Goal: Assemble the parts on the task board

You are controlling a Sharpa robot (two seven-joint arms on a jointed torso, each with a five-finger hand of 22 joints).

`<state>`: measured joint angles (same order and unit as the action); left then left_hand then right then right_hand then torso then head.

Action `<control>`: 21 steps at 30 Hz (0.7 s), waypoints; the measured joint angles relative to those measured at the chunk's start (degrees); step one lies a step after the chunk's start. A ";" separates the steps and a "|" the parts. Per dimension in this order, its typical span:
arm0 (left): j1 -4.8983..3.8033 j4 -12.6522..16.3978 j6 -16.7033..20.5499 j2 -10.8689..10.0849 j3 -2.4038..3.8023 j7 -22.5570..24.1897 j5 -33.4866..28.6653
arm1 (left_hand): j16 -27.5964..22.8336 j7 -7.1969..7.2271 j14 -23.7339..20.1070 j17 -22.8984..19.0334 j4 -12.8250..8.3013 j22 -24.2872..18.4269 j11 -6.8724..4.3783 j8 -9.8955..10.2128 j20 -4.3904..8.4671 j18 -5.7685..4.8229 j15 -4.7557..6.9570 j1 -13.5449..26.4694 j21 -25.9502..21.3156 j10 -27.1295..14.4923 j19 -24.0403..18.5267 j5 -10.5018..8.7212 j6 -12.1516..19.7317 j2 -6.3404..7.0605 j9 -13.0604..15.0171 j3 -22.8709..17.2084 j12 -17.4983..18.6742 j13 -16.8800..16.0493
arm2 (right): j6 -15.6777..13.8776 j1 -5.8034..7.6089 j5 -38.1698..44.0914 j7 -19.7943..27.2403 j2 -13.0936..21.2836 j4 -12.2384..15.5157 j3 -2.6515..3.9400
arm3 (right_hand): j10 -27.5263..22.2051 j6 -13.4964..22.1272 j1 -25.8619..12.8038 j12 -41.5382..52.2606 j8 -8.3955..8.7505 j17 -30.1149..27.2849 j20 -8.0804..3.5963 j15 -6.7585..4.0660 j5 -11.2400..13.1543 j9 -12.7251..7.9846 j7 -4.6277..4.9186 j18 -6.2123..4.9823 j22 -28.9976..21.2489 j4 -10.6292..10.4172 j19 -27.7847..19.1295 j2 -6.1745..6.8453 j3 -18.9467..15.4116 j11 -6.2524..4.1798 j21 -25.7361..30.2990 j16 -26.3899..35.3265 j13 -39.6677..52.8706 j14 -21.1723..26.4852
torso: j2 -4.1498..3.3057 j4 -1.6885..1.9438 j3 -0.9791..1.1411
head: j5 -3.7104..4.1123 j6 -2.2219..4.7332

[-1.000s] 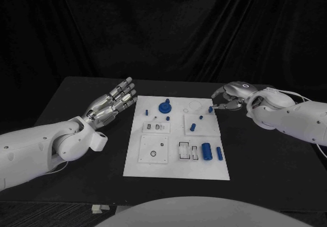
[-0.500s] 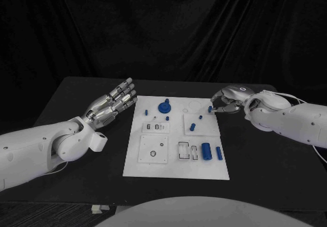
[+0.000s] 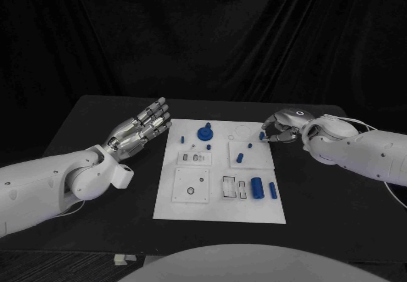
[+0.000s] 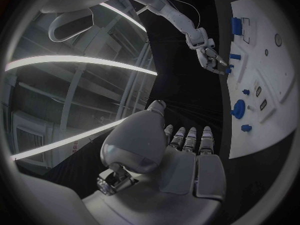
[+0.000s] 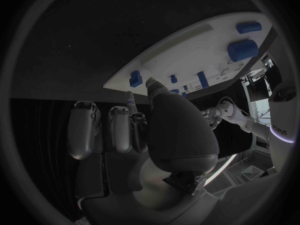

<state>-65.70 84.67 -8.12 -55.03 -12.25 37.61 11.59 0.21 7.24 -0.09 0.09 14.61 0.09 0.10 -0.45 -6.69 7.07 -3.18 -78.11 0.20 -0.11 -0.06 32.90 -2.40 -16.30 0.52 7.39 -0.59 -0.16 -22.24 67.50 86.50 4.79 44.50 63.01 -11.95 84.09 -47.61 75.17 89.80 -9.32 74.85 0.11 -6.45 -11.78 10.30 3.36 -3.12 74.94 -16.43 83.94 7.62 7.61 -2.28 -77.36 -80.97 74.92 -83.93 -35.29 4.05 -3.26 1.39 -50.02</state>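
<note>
The black table (image 3: 93, 135) carries the white task board (image 3: 219, 205) in its middle, with small blue parts (image 3: 257, 188) scattered on it. The left hand (image 3: 140, 129) hovers beside the board's left edge, flat, fingers spread, holding nothing. The right hand (image 3: 280, 129) curls at the board's far right corner, fingertips at a tiny blue peg (image 3: 262, 136); I cannot tell if it grips it.

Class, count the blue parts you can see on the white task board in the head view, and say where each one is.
8: peg far left; knob far centre; two small pegs; one by the right hand, at the board's far right edge; slanted one mid-board; two cylinders near right. Others may be hidden.
</note>
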 measured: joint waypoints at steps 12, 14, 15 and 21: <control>0.01 -0.01 -0.37 0.06 0.00 -0.14 0.00 | 0.00 -0.08 0.00 0.01 0.00 0.00 0.20 0.00 0.00 0.00 0.00 0.00 0.00 0.20 0.00 0.00 -0.08 0.00 0.00 0.00 0.00 -0.01 | 0.52 -0.38 0.00 -0.04 -0.78 -1.14 0.00 | 0.00 0.00 0.91 0.00 0.00 -0.17 0.00 0.00 -2.33 0.39 0.00 0.00 -0.01 0.31 0.00 -0.47 0.31 0.00 0.24 0.00 -0.01 0.00 | 0.00 0.00 0.00 | -0.10 0.00; 0.02 -0.01 -0.43 0.08 0.00 -0.14 0.00 | 0.00 -0.08 0.00 0.01 0.00 0.00 0.20 0.00 0.00 0.00 0.00 0.00 0.00 0.20 0.00 0.00 -0.08 0.00 -0.01 0.00 0.00 -0.01 | 0.60 -0.43 -0.01 -0.04 -0.87 -1.25 0.00 | 0.00 0.00 0.91 0.00 -0.21 -0.17 0.00 0.00 -2.33 0.43 0.00 0.00 -0.01 0.31 0.00 -0.47 0.31 0.00 0.24 0.00 -0.01 0.00 | 0.00 -0.01 0.00 | -0.12 0.00; 0.02 -0.01 -0.44 0.10 0.00 -0.14 0.00 | 0.00 -0.20 0.00 0.01 0.00 0.00 0.20 0.00 0.00 0.00 0.00 0.00 0.00 0.20 0.00 0.00 0.05 0.00 -0.01 0.00 0.00 -0.01 | 0.64 -0.44 -0.01 -0.04 -0.91 -1.31 0.00 | 0.00 0.00 0.91 0.00 -0.21 -0.17 0.00 0.00 -2.41 0.45 0.00 0.00 -0.01 0.33 0.00 -0.47 0.29 0.00 0.24 0.00 -0.01 0.00 | 0.00 -0.01 0.00 | -0.14 0.01; 0.04 -0.04 -0.54 0.18 0.00 -0.14 0.00 | 0.00 -0.29 0.00 0.01 0.00 0.00 0.20 0.00 0.00 0.00 0.00 0.00 0.00 0.20 0.00 0.00 0.14 0.00 -0.01 0.00 0.00 -0.01 | 0.81 -0.58 -0.01 -0.04 -1.18 -1.60 0.01 | 0.00 -0.21 1.16 0.00 -0.21 -0.17 0.00 0.00 -2.82 0.57 0.21 0.00 -0.01 0.64 0.00 -0.23 0.31 0.00 0.24 0.00 -0.01 0.00 | 0.01 -0.01 0.00 | -0.22 0.01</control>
<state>-65.66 84.63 -8.67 -54.85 -12.25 37.47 11.59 0.21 6.94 -0.09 0.09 14.61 0.10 0.30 -0.45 -6.69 7.08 -3.18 -78.11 0.20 0.09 -0.06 32.90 -2.26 -16.30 0.51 7.39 -0.59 -0.17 -21.43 66.91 86.48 4.75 43.32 61.41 -11.94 84.10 -47.82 76.32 89.79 -9.53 74.68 0.11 -6.45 -14.60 10.87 3.57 -3.12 74.93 -15.79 83.94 7.39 7.92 -2.28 -77.12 -80.97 74.91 -83.93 -35.28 4.05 -3.26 1.17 -50.00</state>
